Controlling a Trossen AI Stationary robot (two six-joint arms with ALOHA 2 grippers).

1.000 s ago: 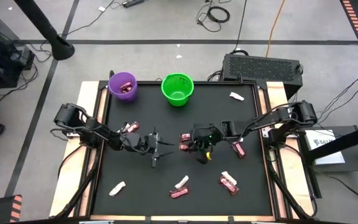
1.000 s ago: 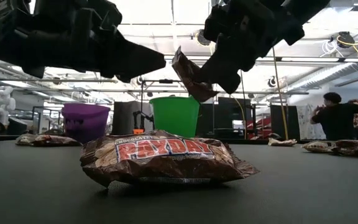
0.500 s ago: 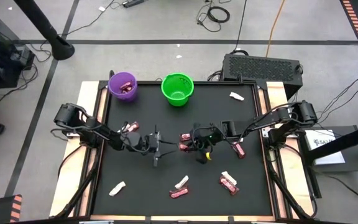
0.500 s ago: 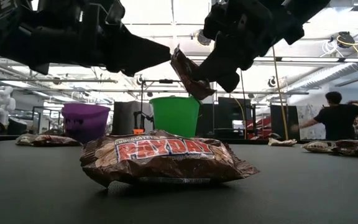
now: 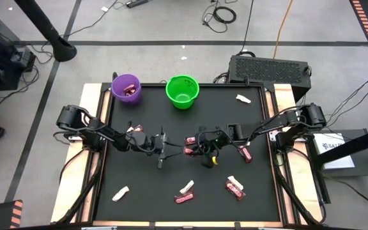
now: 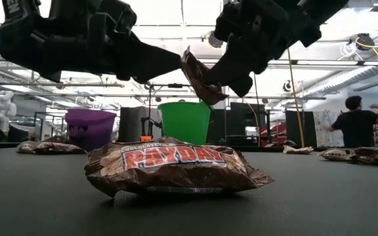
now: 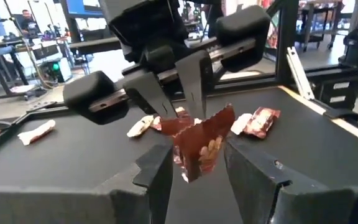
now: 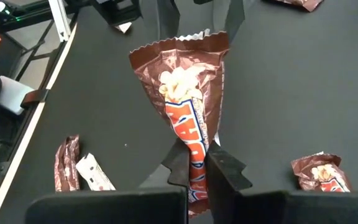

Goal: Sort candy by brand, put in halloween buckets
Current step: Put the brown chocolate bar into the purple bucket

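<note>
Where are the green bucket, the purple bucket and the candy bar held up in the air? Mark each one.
green bucket (image 5: 183,91), high view, on its inner floor.
purple bucket (image 6: 90,126), low view, on its front wall.
held candy bar (image 8: 190,106), right wrist view, on the wrapper's middle, above the right gripper's fingers.

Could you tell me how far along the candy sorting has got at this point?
Early on. The purple bucket already holds some pink-red candy; the green bucket looks empty. The right pincer is shut on a PayDay bar in mid-air, the left pincer open around its far end. About nine bars are left on the table.
</note>
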